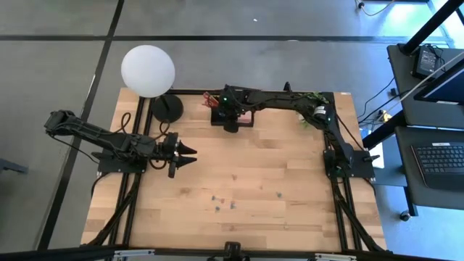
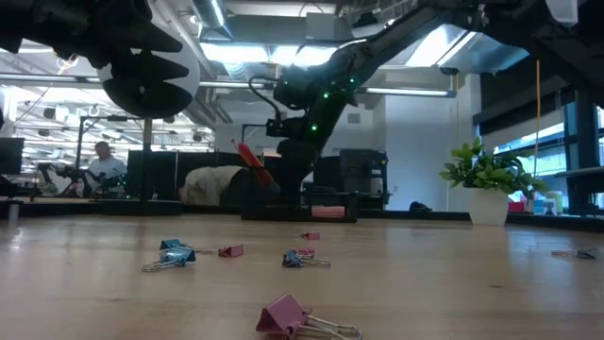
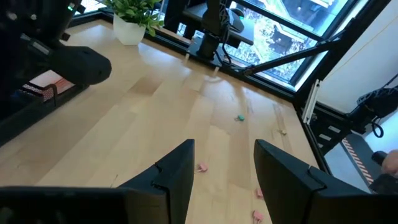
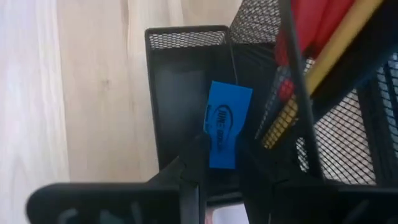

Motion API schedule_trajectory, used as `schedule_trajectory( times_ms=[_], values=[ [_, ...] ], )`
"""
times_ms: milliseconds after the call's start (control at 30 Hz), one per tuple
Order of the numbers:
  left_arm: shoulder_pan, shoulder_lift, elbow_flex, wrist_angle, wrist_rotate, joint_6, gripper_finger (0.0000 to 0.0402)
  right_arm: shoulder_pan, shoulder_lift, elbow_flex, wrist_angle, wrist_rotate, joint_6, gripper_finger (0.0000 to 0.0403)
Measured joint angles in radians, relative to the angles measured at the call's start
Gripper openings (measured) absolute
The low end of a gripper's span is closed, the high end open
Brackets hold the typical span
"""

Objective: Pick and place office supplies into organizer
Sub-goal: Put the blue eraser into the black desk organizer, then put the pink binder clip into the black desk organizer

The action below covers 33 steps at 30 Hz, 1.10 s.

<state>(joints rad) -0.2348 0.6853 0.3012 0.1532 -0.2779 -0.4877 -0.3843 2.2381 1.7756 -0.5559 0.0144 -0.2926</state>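
The black mesh organizer (image 1: 245, 118) stands at the table's far edge, and red scissors (image 2: 249, 155) and a wooden pencil (image 4: 323, 65) stick up from its tall compartment. My right gripper (image 4: 222, 148) hangs over the organizer's low compartment (image 4: 180, 93), shut on a small blue block (image 4: 224, 121). Several small binder clips (image 2: 172, 255) lie loose on the wood near the table's middle. My left gripper (image 1: 190, 154) waits open above the table's left side, with nothing between its fingers (image 3: 177, 171). My right gripper pinches the blue block by its lower end (image 4: 219, 158) between its two fingers. The fingers slant down from above. The block stands up beyond the fingertips over the organizer's low compartment. I cannot tell whether it touches the compartment's floor.
A lamp with a white globe (image 1: 148, 69) and round black base (image 1: 167, 109) stands left of the organizer. A small potted plant (image 2: 486, 179) sits at the far right corner. More clips (image 2: 288, 316) lie toward the near edge. A pink pad (image 3: 46, 84) shows in the organizer.
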Motion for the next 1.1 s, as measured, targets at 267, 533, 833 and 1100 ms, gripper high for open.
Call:
schedule_trajectory(
  times_ms=[267, 533, 833, 1100],
  values=[
    [0.0, 0.0, 0.0, 0.0, -0.019, 0.003, 0.0159, 0.0, 0.003, 0.0, 0.025, 0.002, 0.0, 0.0068],
    [0.0, 0.0, 0.0, 0.0, -0.019, 0.003, 0.0159, 0.001, 0.002, 0.0, 0.029, 0.001, 0.002, 0.0082],
    [0.0, 0.0, 0.0, 0.0, -0.019, 0.003, 0.0159, 0.002, 0.002, 0.0, 0.028, -0.001, 0.003, 0.0112],
    [0.0, 0.0, 0.0, 0.0, -0.019, 0.003, 0.0159, 0.001, 0.002, 0.0, 0.028, -0.001, 0.003, 0.0118]
  ],
)
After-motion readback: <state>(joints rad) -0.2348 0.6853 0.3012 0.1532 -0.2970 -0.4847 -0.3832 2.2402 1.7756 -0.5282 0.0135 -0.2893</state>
